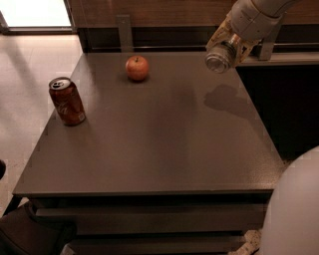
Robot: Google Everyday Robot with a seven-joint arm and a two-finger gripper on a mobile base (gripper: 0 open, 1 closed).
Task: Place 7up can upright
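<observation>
While the gripper (227, 49) hung above the far right corner of the surface (164, 144), I saw its fingers (218, 36) clamped round the 7up can (219, 58), held in the air and tilted with 1 silver end toward the camera. I judged this the carry step: the next move called for turning the can upright and lowering it onto the surface, well apart from the apple (136, 67) and red cola can (67, 101).

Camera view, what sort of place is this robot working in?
Probably an office break area or canteen: a dark table holding a red cola can and an apple, a pale floor, wood panelling behind. The claw holds the 7up can above the table's far right.
</observation>
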